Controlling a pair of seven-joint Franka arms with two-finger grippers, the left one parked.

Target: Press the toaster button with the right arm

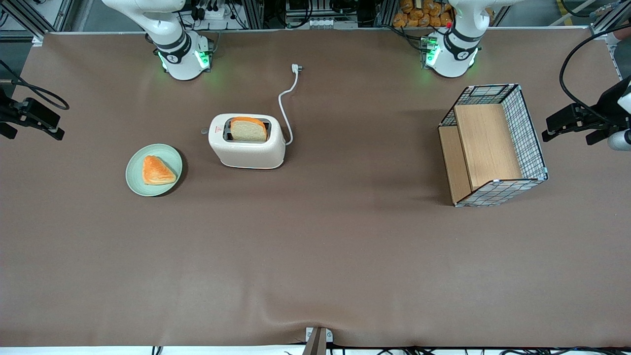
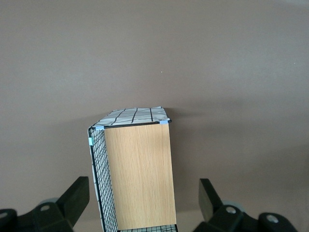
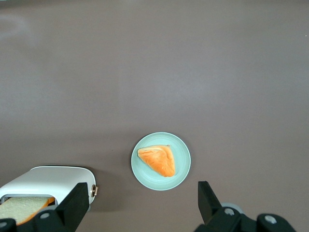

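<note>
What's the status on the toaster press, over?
Gripper open, jaws spread, high above the plate, touching nothing. Toaster upright, bread slice in its slot, button on the end nearest the plate, unpressed. Path to it unobstructed.

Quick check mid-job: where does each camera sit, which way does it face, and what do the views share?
Front view: high, facing both arm bases; toaster, plate, basket, claw.
Left wrist view: parked arm, looking down on basket.
Right wrist view: looking down past open claw at toaster, plate.
Front and right wrist views share toaster and plate.
</note>
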